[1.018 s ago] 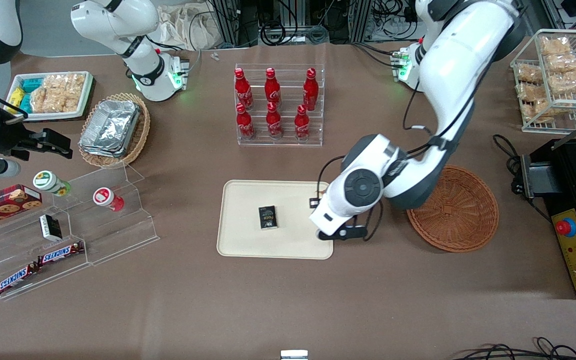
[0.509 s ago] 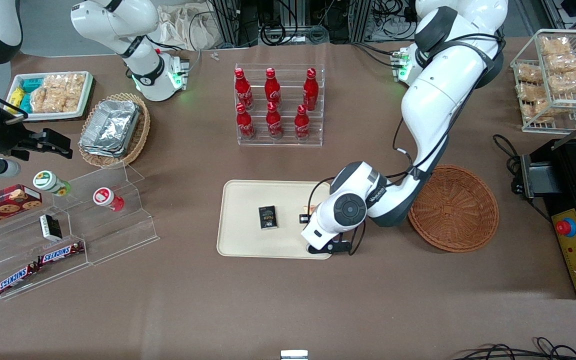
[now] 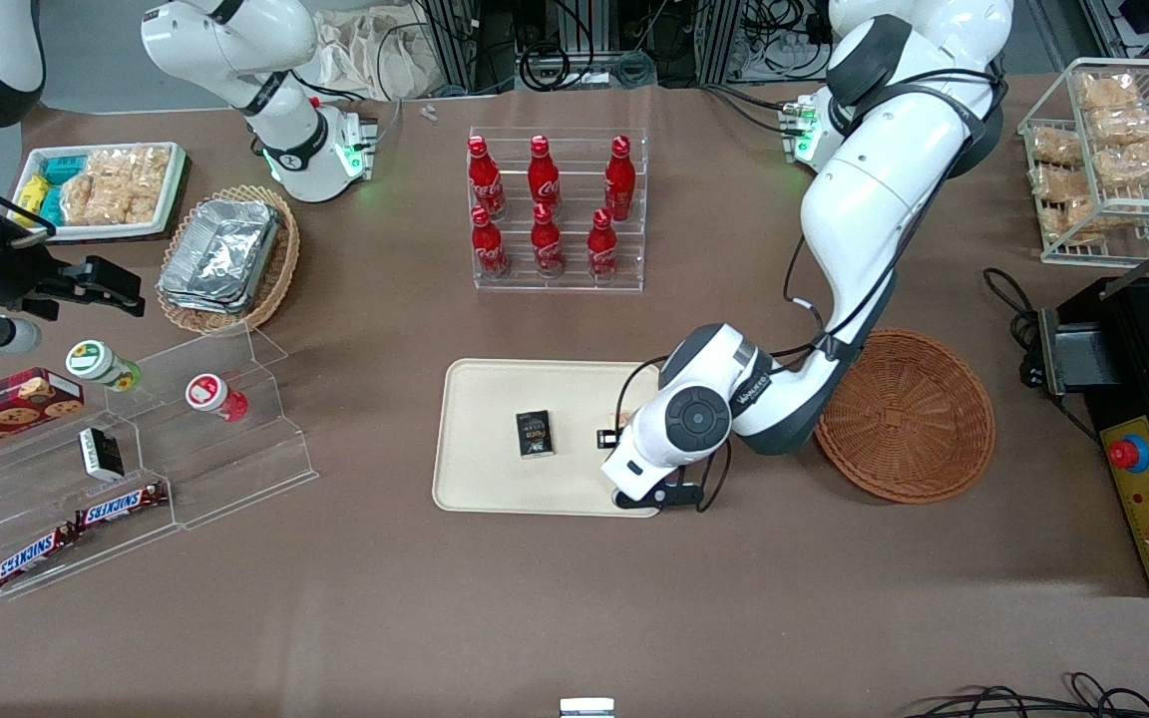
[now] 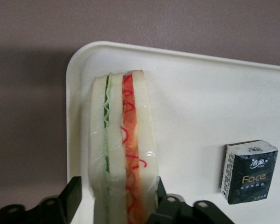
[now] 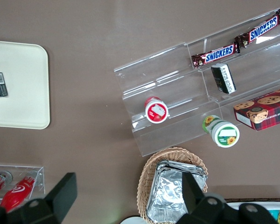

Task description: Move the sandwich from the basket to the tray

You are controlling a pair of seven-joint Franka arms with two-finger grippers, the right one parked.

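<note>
The sandwich (image 4: 123, 154), white bread with green and red filling in clear wrap, stands on its edge on the cream tray (image 4: 191, 93) near a rounded corner. My gripper (image 4: 116, 196) straddles it: one finger touches the red-filling side, while a thin strip of tray shows between the other finger and the bread, so the jaws are open. In the front view the gripper (image 3: 614, 429) sits low over the tray (image 3: 485, 399) at the end nearest the reddish-brown basket (image 3: 904, 419), and the wrist hides most of the sandwich. The basket holds nothing.
A small dark tissue pack (image 3: 535, 434) lies mid-tray, beside the sandwich (image 4: 249, 171). A rack of red bottles (image 3: 555, 209) stands farther from the front camera than the tray. A black machine (image 3: 1148, 419) stands at the working arm's end.
Over the last second the arm swung from the tray's edge by the basket to over the tray and lowered. In the last half second it has barely moved.
</note>
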